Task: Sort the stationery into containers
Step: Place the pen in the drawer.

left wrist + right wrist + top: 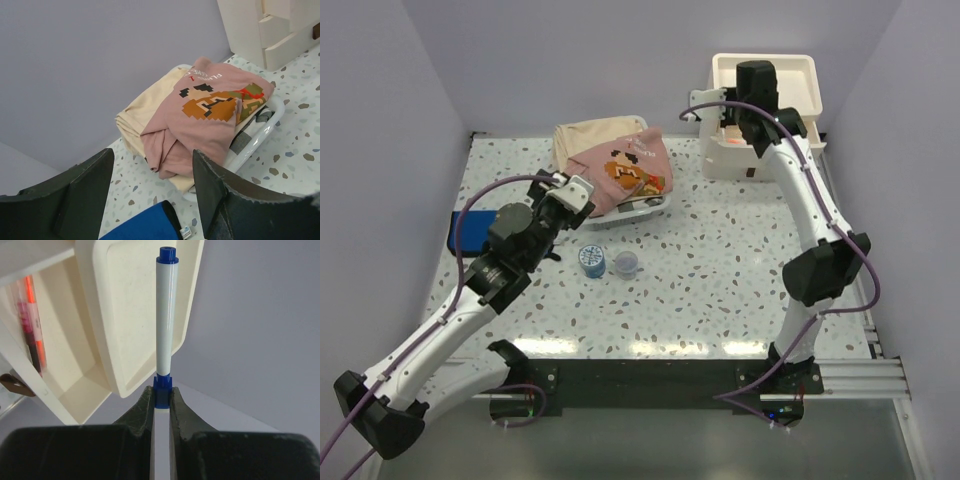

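Observation:
My right gripper (162, 392) is shut on a white marker with blue ends (165, 320), which sticks straight out from the jaws. It hangs over the cream-white drawer unit (790, 75) at the back right, seen from above as my right gripper (756, 75). The tray top (135, 305) lies beyond the marker. An open drawer (75, 385) holds orange and pink markers (31, 325). A blue tape roll (591, 260) and a tiny clear cup (626, 263) stand mid-table. My left gripper (582, 197) stands open and empty near them; its fingers (90, 185) frame the clothes basket.
A white basket (645, 208) of pink and beige clothes (200, 115) sits at the back centre, just ahead of my left gripper. A flat blue pouch (470, 230) lies at the left edge, also below the left fingers as the blue pouch (145, 225). Lilac walls enclose three sides.

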Controlling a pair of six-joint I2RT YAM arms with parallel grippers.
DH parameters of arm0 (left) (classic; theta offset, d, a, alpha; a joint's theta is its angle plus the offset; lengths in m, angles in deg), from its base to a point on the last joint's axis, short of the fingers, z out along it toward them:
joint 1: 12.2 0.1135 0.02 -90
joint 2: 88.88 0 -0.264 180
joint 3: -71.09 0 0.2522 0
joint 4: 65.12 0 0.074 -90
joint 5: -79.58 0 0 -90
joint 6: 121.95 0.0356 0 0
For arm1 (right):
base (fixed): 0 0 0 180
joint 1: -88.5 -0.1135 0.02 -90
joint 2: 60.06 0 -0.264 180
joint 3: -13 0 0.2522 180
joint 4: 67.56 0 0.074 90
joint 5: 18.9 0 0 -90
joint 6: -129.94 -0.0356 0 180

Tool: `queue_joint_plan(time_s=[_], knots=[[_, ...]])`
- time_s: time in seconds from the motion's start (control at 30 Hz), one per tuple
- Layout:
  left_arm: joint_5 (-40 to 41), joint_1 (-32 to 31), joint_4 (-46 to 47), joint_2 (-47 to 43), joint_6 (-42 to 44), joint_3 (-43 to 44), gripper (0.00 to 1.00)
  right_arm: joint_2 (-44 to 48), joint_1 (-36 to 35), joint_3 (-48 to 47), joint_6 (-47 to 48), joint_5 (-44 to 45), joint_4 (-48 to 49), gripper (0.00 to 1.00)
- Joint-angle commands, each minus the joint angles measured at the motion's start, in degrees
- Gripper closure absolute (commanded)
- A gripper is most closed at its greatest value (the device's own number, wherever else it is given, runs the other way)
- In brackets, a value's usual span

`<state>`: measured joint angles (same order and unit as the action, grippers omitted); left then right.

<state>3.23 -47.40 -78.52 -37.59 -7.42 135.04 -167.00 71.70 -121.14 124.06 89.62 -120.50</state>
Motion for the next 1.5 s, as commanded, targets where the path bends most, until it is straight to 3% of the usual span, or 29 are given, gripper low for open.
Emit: queue_joint_plan(time_s=[0.0, 0.2, 0.43, 0.57, 1.3, 1.47], knots=[[-1.3, 0.3, 3.4, -1.8, -2.3, -0.7, 0.31, -3.8, 3.4, -8.6, 7.7, -2.0, -12.0, 1.00], [-2.2, 0.3, 3.5, -2.1, -3.0, -0.9, 0.31, -7.3, 6.6, -12.8, 11.2, -4.7, -17.9, 1.00], [-3.5, 0.4, 2.9, -1.1, -4.1, -0.1, 0.31, -7.3, 8.1, -9.0, 11.4, -5.2, -15.9, 1.00], [-4.5, 0.9, 2.5, -0.5, -4.9, 0.5, 0.31, -6.9, 8.1, -4.9, 13.7, -3.2, -12.8, 1.00], [-7.1, 2.9, 1.2, -0.1, -7.7, 1.3, 0.31, -12.8, 8.0, -3.4, 20.3, 8.1, -7.9, 1.00], [-7.5, 3.0, 1.0, 0.4, -8.3, 2.0, 0.31, -13.1, 8.0, -3.5, 18.4, 8.9, -2.4, 0.46]])
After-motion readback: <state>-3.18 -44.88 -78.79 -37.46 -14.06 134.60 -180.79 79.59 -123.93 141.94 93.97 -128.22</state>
